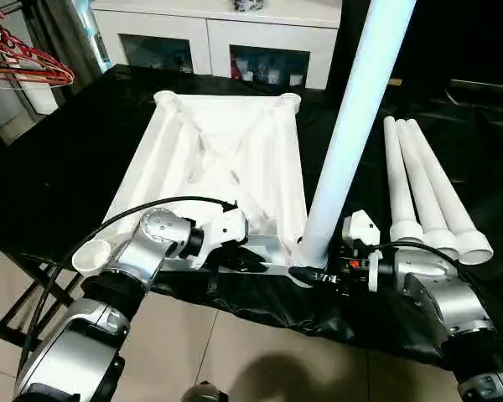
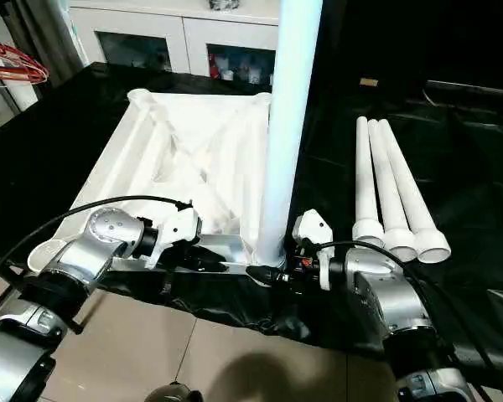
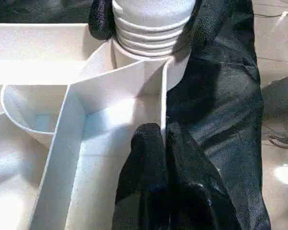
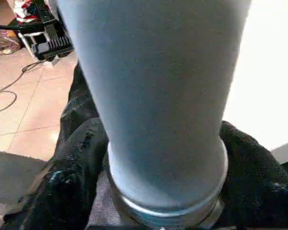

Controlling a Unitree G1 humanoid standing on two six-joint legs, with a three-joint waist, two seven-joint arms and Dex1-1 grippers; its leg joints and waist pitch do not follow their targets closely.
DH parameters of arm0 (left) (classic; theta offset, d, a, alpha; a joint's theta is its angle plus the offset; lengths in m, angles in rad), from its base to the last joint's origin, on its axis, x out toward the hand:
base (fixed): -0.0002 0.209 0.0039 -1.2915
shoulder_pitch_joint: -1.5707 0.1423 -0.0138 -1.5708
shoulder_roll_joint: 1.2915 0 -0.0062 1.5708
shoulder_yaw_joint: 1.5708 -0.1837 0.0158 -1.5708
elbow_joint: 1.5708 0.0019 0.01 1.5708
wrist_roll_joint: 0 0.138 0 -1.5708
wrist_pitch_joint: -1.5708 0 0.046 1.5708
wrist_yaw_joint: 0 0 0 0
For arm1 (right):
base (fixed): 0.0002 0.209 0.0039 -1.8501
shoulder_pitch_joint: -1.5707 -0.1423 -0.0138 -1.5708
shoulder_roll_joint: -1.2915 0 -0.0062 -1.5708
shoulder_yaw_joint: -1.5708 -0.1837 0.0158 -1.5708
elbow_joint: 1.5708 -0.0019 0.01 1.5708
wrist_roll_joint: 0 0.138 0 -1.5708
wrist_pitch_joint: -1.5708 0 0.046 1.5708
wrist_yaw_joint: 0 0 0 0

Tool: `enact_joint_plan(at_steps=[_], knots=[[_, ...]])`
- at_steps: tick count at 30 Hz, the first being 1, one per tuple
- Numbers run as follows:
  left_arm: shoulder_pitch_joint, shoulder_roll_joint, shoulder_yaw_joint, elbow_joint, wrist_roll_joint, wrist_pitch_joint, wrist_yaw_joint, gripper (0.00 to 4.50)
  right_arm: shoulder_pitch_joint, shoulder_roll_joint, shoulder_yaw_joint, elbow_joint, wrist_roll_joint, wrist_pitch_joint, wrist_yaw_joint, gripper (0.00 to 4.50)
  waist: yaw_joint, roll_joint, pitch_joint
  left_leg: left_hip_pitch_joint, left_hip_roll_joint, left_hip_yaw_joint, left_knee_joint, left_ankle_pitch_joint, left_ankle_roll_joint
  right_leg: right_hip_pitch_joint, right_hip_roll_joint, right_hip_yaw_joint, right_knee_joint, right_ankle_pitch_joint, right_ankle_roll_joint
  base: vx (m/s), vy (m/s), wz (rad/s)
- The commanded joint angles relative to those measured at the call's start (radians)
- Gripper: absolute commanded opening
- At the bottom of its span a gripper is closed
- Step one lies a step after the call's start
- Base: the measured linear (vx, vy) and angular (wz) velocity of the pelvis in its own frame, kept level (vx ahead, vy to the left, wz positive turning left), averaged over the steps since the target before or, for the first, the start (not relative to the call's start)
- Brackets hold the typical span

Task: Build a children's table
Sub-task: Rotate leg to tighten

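Observation:
The children's table top (image 1: 226, 159) lies upside down on a black cloth, ribs facing up. One white leg (image 1: 352, 126) stands upright in the near right corner socket, its threaded end (image 3: 153, 24) seated there. My right gripper (image 1: 306, 272) clasps the base of that leg, a black finger (image 4: 72, 182) pressed against each side. My left gripper (image 3: 164, 143) is shut on a thin rib of the top's near edge, just left of that socket. Three more legs (image 1: 419, 184) lie side by side on the cloth to the right.
The near left corner socket (image 1: 90, 255) juts over the work surface's front edge, with tiled floor below. A white cabinet with glass doors (image 1: 226, 42) stands behind. Red hangers (image 1: 25, 63) hang at the far left. A black cable (image 1: 109, 222) arcs over my left forearm.

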Motion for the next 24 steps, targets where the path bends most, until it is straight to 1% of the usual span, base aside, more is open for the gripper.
enact_joint_plan(at_steps=[1, 3, 7, 8, 9, 10, 11, 12, 13, 14, 15, 16, 17, 18, 19, 20, 21, 22, 23, 24], knots=[[-0.015, 0.01, -0.003, 0.019, 0.014, 0.005, 0.03, 0.0, 0.029, 0.013, 0.073, -0.036, 0.015, 0.023, 0.064, 3.09, -0.001, -0.002, -0.064, 0.02, 0.085, -0.036, -0.063, -0.145, 0.073, 0.041, -0.114, 0.058, -0.064, 0.002, -0.221, 0.0, 0.0, 0.0], [-0.01, 0.0, 0.002, 0.019, 0.004, 0.007, 0.033, 0.0, 0.037, 0.023, 0.071, -0.048, 0.014, 0.032, 0.045, 2.91, 0.0, -0.002, -0.064, 0.018, 0.084, -0.036, -0.062, -0.142, 0.075, 0.042, -0.116, 0.057, -0.063, 0.009, -0.221, 0.0, 0.0, 0.0], [-0.004, -0.017, 0.011, 0.011, -0.006, 0.02, 0.05, 0.0, 0.035, 0.045, 0.062, -0.035, 0.009, 0.028, 0.009, 2.77, -0.001, -0.003, -0.063, 0.019, 0.085, -0.035, -0.064, -0.153, 0.065, 0.04, -0.117, 0.058, -0.066, -0.027, -0.223, 0.0, 0.0, 0.0], [-0.005, -0.037, 0.018, 0.011, 0.004, 0.039, 0.106, 0.0, 0.02, 0.082, 0.041, 0.005, -0.004, 0.025, -0.067, 2.76, -0.003, -0.003, -0.062, 0.02, 0.086, -0.035, -0.065, -0.16, 0.061, 0.04, -0.117, 0.059, -0.068, -0.042, -0.223, 0.0, 0.0, 0.0], [-0.006, -0.038, 0.018, 0.011, 0.005, 0.041, 0.11, 0.0, 0.019, 0.084, 0.04, 0.008, -0.006, 0.025, -0.073, 2.76, -0.004, -0.002, -0.061, 0.019, 0.085, -0.035, -0.066, -0.175, 0.053, 0.038, -0.118, 0.059, -0.07, -0.069, -0.222, 0.0, 0.0, 0.0], [-0.008, -0.053, 0.02, 0.013, 0.012, 0.055, 0.145, 0.0, 0.005, 0.116, 0.014, 0.043, -0.009, 0.021, -0.14, 2.75, -0.007, -0.007, -0.057, 0.02, 0.084, -0.037, -0.071, -0.2, 0.042, 0.039, -0.119, 0.059, -0.076, -0.122, -0.214, 0.0, 0.0, 0.0], [-0.012, -0.078, 0.027, 0.017, 0.018, 0.077, 0.201, 0.0, -0.016, 0.158, -0.021, 0.092, -0.015, 0.016, -0.234, 2.74, -0.01, -0.004, -0.054, 0.02, 0.084, -0.036, -0.072, -0.219, 0.034, 0.035, -0.121, 0.061, -0.077, -0.155, -0.215, 0.0, 0.0, 0.0], [-0.013, -0.084, 0.03, 0.017, 0.017, 0.082, 0.212, 0.0, -0.02, 0.165, -0.027, 0.101, -0.016, 0.015, -0.25, 2.74, -0.018, -0.006, -0.049, 0.022, 0.082, -0.041, -0.078, -0.256, 0.012, 0.035, -0.126, 0.061, -0.085, -0.243, -0.205, 0.0, 0.0, 0.0], [-0.015, -0.092, 0.033, 0.019, 0.016, 0.088, 0.228, 0.0, -0.026, 0.175, -0.035, 0.115, -0.018, 0.014, -0.275, 2.74, -0.021, -0.007, -0.049, 0.023, 0.08, -0.042, -0.08, -0.265, 0.002, 0.038, -0.126, 0.06, -0.089, -0.28, -0.196, 0.0, 0.0, 0.0], [-0.017, -0.12, 0.039, 0.017, 0.018, 0.104, 0.28, 0.0, -0.041, 0.21, -0.052, 0.155, -0.024, 0.003, -0.343, 2.74, -0.028, -0.006, -0.047, 0.028, 0.082, -0.043, -0.083, -0.28, -0.007, 0.034, -0.127, 0.064, -0.097, -0.332, -0.173, 0.0, 0.0, 0.0], [-0.017, -0.129, 0.04, 0.017, 0.02, 0.109, 0.296, 0.0, -0.045, 0.221, -0.056, 0.167, -0.027, 0.001, -0.363, 2.74, -0.034, -0.006, -0.046, 0.029, 0.083, -0.042, -0.085, -0.289, -0.012, 0.032, -0.125, 0.066, -0.097, -0.333, -0.175, 0.0, 0.0, 0.0], [-0.017, -0.138, 0.04, 0.014, 0.022, 0.115, 0.308, 0.0, -0.05, 0.231, -0.057, 0.179, -0.032, -0.004, -0.384, 2.73, -0.039, -0.008, -0.047, 0.027, 0.08, -0.044, -0.086, -0.289, -0.014, 0.037, -0.125, 0.064, -0.098, -0.333, -0.172, 0.0, 0.0, 0.0], [-0.017, -0.158, 0.038, 0.009, 0.027, 0.13, 0.336, 0.0, -0.061, 0.256, -0.06, 0.208, -0.044, -0.015, -0.432, 2.73, -0.039, -0.008, -0.047, 0.025, 0.079, -0.044, -0.086, -0.284, -0.012, 0.038, -0.126, 0.065, -0.098, -0.33, -0.169, 0.0, 0.0, 0.0], [-0.02, -0.177, 0.038, 0.008, 0.036, 0.143, 0.372, 0.0, -0.073, 0.277, -0.06, 0.235, -0.057, -0.023, -0.474, 2.73, -0.043, -0.006, -0.047, 0.027, 0.079, -0.043, -0.086, -0.285, -0.013, 0.033, -0.125, 0.066, -0.099, -0.325, -0.169, 0.0, 0.0, 0.0], [-0.02, -0.177, 0.038, 0.008, 0.036, 0.143, 0.372, 0.0, -0.073, 0.277, -0.06, 0.235, -0.057, -0.023, -0.474, 2.73, -0.046, -0.007, -0.045, 0.027, 0.078, -0.043, -0.087, -0.289, -0.013, 0.033, -0.124, 0.067, -0.101, -0.331, -0.167, 0.0, 0.0, 0.0], [-0.022, -0.193, 0.036, 0.005, 0.043, 0.155, 0.399, 0.0, -0.087, 0.297, -0.062, 0.264, -0.071, -0.03, -0.52, 2.73, -0.047, -0.008, -0.046, 0.028, 0.077, -0.042, -0.086, -0.282, -0.009, 0.035, -0.124, 0.067, -0.102, -0.334, -0.163, 0.0, 0.0, 0.0], [-0.03, -0.233, 0.04, 0.0, 0.057, 0.185, 0.474, 0.0, -0.124, 0.344, -0.078, 0.335, -0.097, -0.04, -0.638, 2.73, -0.05, -0.008, -0.046, 0.029, 0.077, -0.042, -0.086, -0.28, -0.01, 0.033, -0.124, 0.067, -0.102, -0.331, -0.166, 0.0, 0.0, 0.0], [-0.032, -0.245, 0.041, -0.003, 0.06, 0.195, 0.492, 0.0, -0.137, 0.359, -0.088, 0.358, -0.102, -0.04, -0.675, 2.73, -0.055, -0.007, -0.046, 0.028, 0.077, -0.042, -0.087, -0.279, -0.015, 0.032, -0.124, 0.068, -0.099, -0.325, -0.171, 0.0, 0.0, 0.0], [-0.035, -0.26, 0.042, -0.006, 0.063, 0.209, 0.515, 0.0, -0.153, 0.378, -0.107, 0.384, -0.098, -0.041, -0.719, 2.73, -0.06, -0.006, -0.044, 0.028, 0.075, -0.044, -0.09, -0.292, -0.019, 0.033, -0.121, 0.064, -0.102, -0.344, -0.169, 0.0, 0.0, 0.0], [-0.035, -0.26, 0.042, -0.006, 0.063, 0.209, 0.515, 0.0, -0.153, 0.378, -0.107, 0.384, -0.098, -0.041, -0.719, 2.73, -0.06, -0.01, -0.045, 0.03, 0.076, -0.043, -0.089, -0.287, -0.016, 0.032, -0.123, 0.066, -0.102, -0.342, -0.166, 0.0, 0.0, 0.0]])
